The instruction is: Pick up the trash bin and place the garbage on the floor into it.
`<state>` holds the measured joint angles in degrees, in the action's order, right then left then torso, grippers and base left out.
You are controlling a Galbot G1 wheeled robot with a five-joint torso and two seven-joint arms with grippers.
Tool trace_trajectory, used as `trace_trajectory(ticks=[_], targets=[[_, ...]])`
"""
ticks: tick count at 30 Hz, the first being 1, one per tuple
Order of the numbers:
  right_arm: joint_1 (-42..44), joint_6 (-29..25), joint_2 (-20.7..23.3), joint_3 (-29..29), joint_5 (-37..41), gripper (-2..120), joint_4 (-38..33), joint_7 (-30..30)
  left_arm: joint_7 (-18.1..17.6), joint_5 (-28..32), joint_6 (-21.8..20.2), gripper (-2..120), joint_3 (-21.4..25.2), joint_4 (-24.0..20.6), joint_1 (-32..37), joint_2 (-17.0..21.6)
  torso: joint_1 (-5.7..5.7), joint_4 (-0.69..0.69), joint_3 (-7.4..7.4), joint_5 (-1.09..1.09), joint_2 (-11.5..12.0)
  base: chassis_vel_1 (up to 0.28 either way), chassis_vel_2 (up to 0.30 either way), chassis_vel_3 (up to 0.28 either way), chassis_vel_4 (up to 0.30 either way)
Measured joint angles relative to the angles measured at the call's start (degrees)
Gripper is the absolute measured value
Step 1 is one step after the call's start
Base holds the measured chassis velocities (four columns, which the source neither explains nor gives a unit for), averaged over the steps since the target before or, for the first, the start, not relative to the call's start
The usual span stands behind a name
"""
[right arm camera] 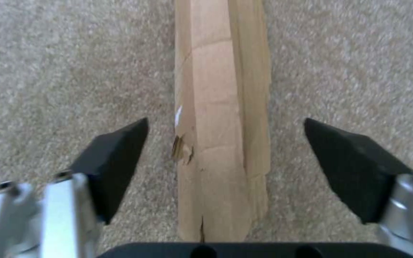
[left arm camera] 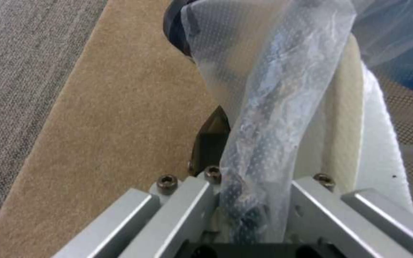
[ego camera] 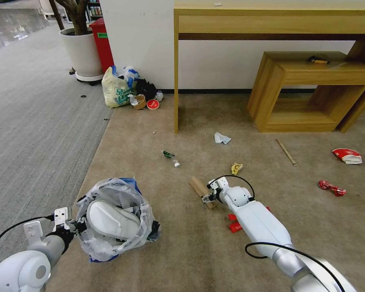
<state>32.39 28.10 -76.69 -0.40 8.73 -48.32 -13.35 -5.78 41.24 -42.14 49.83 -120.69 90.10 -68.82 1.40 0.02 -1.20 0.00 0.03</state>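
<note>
Straddling the brown cardboard (right arm camera: 221, 143) on the floor (ego camera: 214, 251), the right hand (right arm camera: 226, 154) is spread, unclenched. The left hand (left arm camera: 256, 215) grasps the trash bin (ego camera: 113, 219) rim.

Arms: glossy white shells, silver-grey joints near the trash bin (ego camera: 116, 219)
Cables: black, looping off each wrist
Right gripper (right arm camera: 226, 143): black wedge fingertips, silver brackets
Left gripper (left arm camera: 252, 211): silver bars, brass-coloured screws

trash bin (ego camera: 116, 219): 1 | slipper (ego camera: 111, 220) inside it: 1 | brown cardboard strip (ego camera: 202, 191): 1 | wooden stick (ego camera: 286, 152): 1 | red wrappers (ego camera: 331, 188) (ego camera: 347, 155): 2 | tissue (ego camera: 222, 138): 1 | yellow scrap (ego camera: 236, 168): 1
</note>
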Motion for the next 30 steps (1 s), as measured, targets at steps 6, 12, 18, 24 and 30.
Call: trace_trajectory(ticks=[6, 12, 18, 24, 30], targets=[[0.27, -0.74, -0.58, 1.19, -0.22, 58, 1.97, -0.95, 0.33, -0.32, 0.00, 0, 0.02, -0.53, 0.51, -0.14, 0.00, 0.00, 0.00, 0.00, 0.00, 0.000, 0.000, 0.000, 0.000], [0.65, -1.92, -0.95, 2.00, -0.20, 39, 2.54, -0.85, 0.55, -0.53, 0.00, 0, 0.06, -0.65, 0.69, -0.12, 0.00, 0.00, 0.00, 0.00, 0.00, 0.000, 0.000, 0.000, 0.000], [1.18, -3.00, -1.03, 2.42, -0.17, 14, 2.55, 0.02, 0.72, -0.58, 0.00, 0, 0.03, -0.95, 0.80, -0.05, 0.00, 0.01, 0.00, 0.00, 0.00, 0.000, 0.000, 0.000, 0.000], [1.45, -3.71, -1.08, 2.74, -0.16, 0, 2.59, 0.85, 1.15, -0.59, 0.00, 0, 0.08, -1.01, 0.99, 0.02, 0.00, 0.00, 0.00, 0.00, 0.00, 0.000, 0.000, 0.000, 0.000], [2.13, -6.84, -0.95, 4.11, -0.48, 0, -0.94, 2.59, 1.23, -0.63, 0.00, 0, 0.09, -1.01, 0.91, 0.05, 0.00, 0.00, 0.00, 0.00, 0.00, 0.000, 0.000, 0.000, 0.000]])
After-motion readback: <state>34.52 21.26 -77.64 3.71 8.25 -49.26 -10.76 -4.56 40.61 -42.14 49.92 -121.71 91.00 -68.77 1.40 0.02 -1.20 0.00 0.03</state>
